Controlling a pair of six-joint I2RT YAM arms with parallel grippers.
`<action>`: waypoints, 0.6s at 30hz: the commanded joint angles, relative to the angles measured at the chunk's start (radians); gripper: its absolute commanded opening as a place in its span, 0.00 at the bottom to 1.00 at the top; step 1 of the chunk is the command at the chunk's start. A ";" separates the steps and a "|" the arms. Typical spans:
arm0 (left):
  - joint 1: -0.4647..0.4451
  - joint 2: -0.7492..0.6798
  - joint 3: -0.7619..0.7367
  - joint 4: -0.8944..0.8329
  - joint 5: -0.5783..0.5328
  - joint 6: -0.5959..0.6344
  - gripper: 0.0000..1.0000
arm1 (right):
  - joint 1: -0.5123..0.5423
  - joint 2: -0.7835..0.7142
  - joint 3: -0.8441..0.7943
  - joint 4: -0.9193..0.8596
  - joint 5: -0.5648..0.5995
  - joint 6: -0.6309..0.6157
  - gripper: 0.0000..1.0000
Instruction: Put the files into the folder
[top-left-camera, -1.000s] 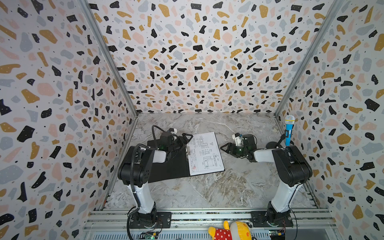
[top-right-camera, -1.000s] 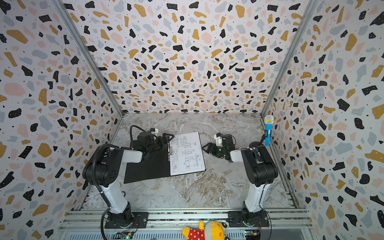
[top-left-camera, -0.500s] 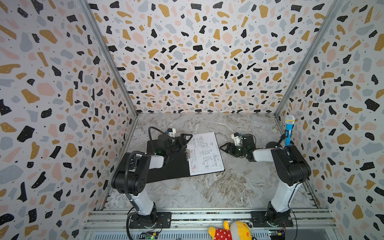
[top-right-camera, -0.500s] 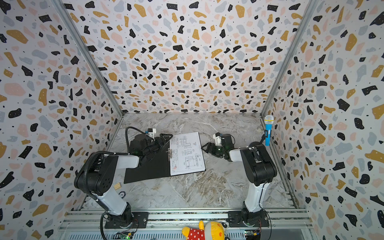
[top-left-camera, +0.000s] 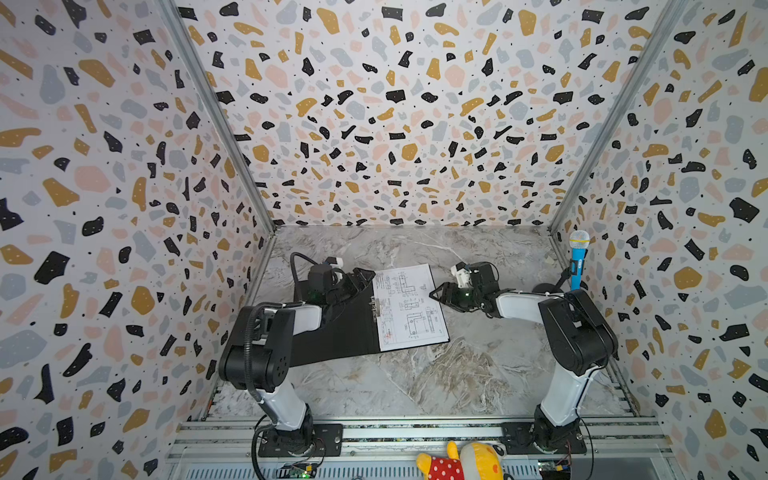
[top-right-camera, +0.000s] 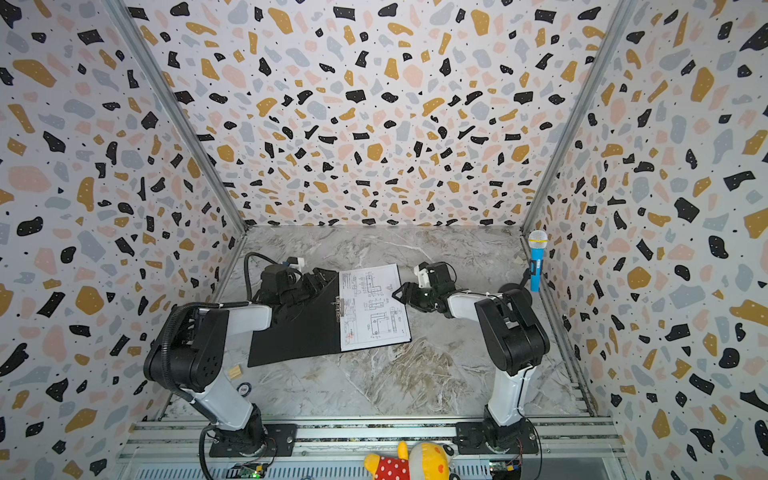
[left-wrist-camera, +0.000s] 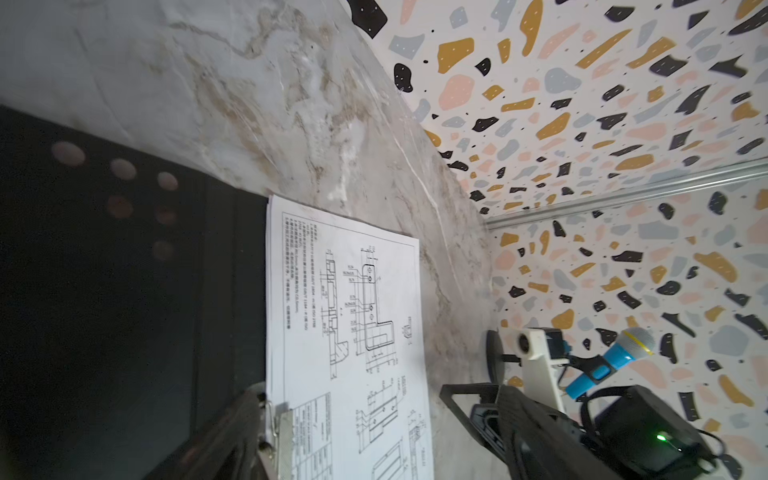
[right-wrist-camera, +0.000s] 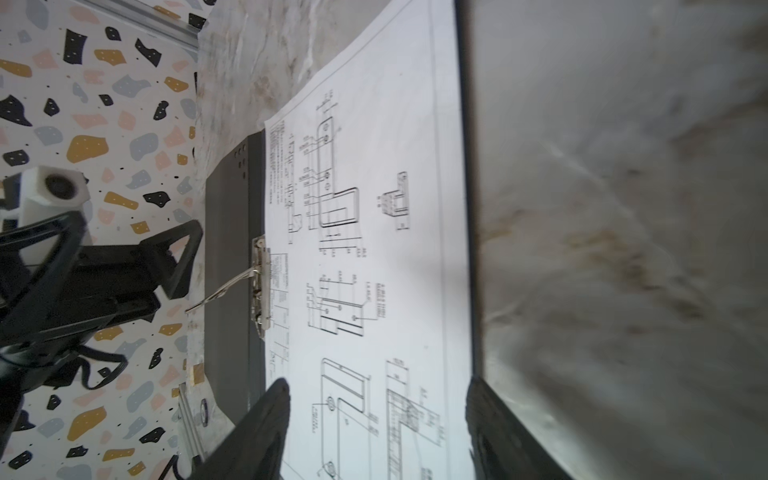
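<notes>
With the arm bases at 6 o'clock and the back wall at 12, the nearest thing is a red-and-yellow plush toy (top-left-camera: 460, 463) on the rail at 6 o'clock, outside the marble table (top-left-camera: 415, 382). A little farther in, at about 8 o'clock, a small wooden block (top-right-camera: 235, 371) and a round disc (top-right-camera: 244, 388) lie by the left arm's elbow. The folder (top-left-camera: 336, 332) lies open and flat around the table's middle, black inside up, its bare cover spread toward 9 o'clock. The files (top-left-camera: 409, 307) rest on its other half, toward 3 o'clock, squared against the spine, the top sheet showing line drawings (what lies beneath it is hidden). The metal clip (top-left-camera: 376, 308) sits on the spine over the sheets' edge, and the right wrist view shows its lever (right-wrist-camera: 220, 291) tilted up off the spine. The right gripper (top-left-camera: 436, 295) hangs at the files' 3 o'clock edge, its fingers (right-wrist-camera: 266, 428) spread wide with only paper seen between them; whether they touch the sheet I cannot tell. The left gripper (top-left-camera: 360, 279) hovers over the folder's far side at 11 o'clock from the clip, jaws apart and holding nothing, one finger (left-wrist-camera: 232, 436) just beside the clip. Farthest, at 2 o'clock by the right wall, a blue microphone (top-left-camera: 578, 259) stands upright.
</notes>
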 joint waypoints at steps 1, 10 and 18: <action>0.000 0.037 0.039 -0.110 -0.017 0.081 0.80 | 0.035 -0.028 0.041 -0.002 -0.012 0.075 0.67; -0.002 0.076 0.039 -0.188 -0.091 0.130 0.57 | 0.039 -0.033 0.041 -0.015 -0.010 0.070 0.68; -0.026 0.114 0.036 -0.187 -0.090 0.133 0.35 | 0.024 -0.048 0.029 -0.018 -0.016 0.064 0.68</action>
